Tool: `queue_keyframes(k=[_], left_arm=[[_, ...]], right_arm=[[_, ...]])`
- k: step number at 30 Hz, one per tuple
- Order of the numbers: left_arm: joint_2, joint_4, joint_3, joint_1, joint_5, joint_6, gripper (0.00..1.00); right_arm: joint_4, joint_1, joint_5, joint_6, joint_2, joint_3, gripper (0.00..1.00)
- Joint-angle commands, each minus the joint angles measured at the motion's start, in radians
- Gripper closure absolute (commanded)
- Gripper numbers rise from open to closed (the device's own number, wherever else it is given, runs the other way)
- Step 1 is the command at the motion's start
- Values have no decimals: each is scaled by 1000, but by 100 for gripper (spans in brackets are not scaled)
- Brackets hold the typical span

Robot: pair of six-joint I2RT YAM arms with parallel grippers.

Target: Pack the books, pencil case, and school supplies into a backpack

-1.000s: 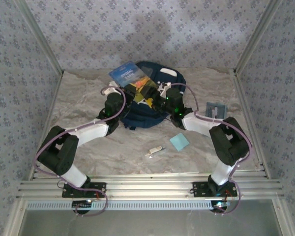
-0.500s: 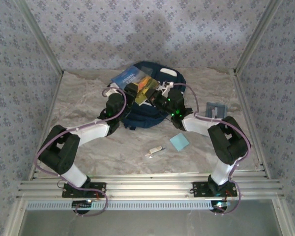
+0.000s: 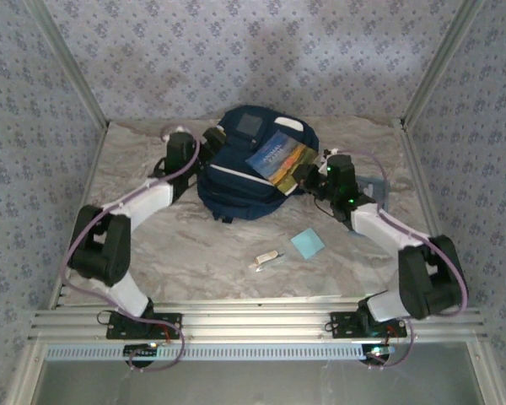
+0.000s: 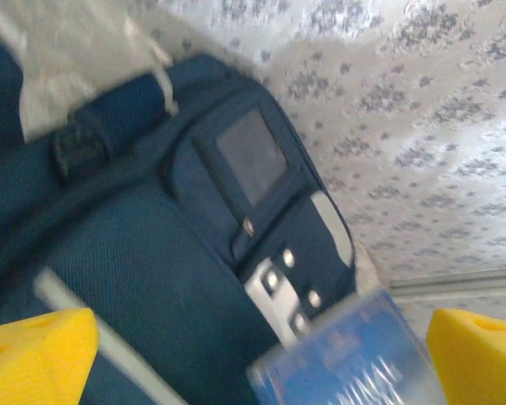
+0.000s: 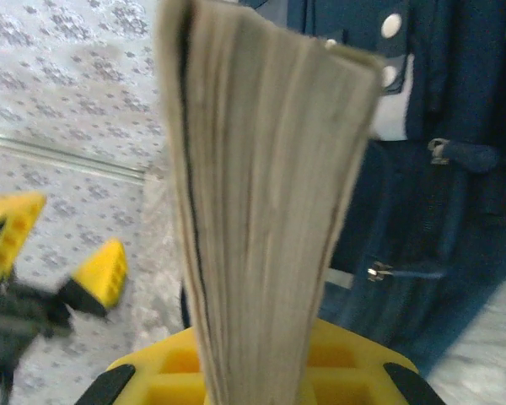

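Clamped on the book [image 3: 278, 157], the right gripper [image 3: 307, 173] holds it over the backpack's [image 3: 236, 181] 3 o'clock side, while the left gripper [image 4: 257, 350], spread wide after letting go, has retreated to 10 o'clock, so the handover looks complete and packing comes next.

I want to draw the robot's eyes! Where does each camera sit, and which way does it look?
Top camera: high behind the robot, looking down on the table, backpack, left arm, right arm.
Left wrist: on the left arm, looking past its open left hand at the backpack; yellow fingertips show.
Right wrist: on the right arm, facing the book pinched in the right hand, page edges close.
Shared: both wrist views catch the backpack and book.
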Motion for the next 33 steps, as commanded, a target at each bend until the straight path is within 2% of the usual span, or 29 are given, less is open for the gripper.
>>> queue_keyframes(k=[1, 4, 11, 17, 20, 24, 26, 30, 31, 33], left_arm=[[118, -238, 172, 18, 84, 279, 1], [271, -442, 399, 24, 56, 423, 2], [640, -875, 951, 49, -34, 627, 11], [931, -1173, 1412, 76, -14, 681, 14], [1004, -1232, 1502, 94, -10, 674, 14], [1007, -1226, 1450, 104, 8, 662, 15], [1007, -1224, 1430, 100, 39, 656, 26], [1005, -1225, 1403, 95, 77, 611, 80], [998, -1230, 1394, 95, 75, 596, 96], [954, -1209, 1322, 96, 45, 560, 100]], right_arm=[[-229, -21, 6, -194, -84, 23, 100], [-323, -57, -13, -234, -112, 27, 100], [-395, -88, -31, -264, -165, 16, 100], [-411, -85, -19, -297, -181, 15, 100], [-417, -82, -5, -303, -199, 16, 100], [-423, -83, 9, -312, -209, 26, 100], [-421, -82, 11, -312, -207, 32, 100], [-423, -84, 13, -319, -202, 43, 100], [-431, -86, 13, -325, -203, 48, 100], [-454, -91, 16, -338, -210, 54, 100]])
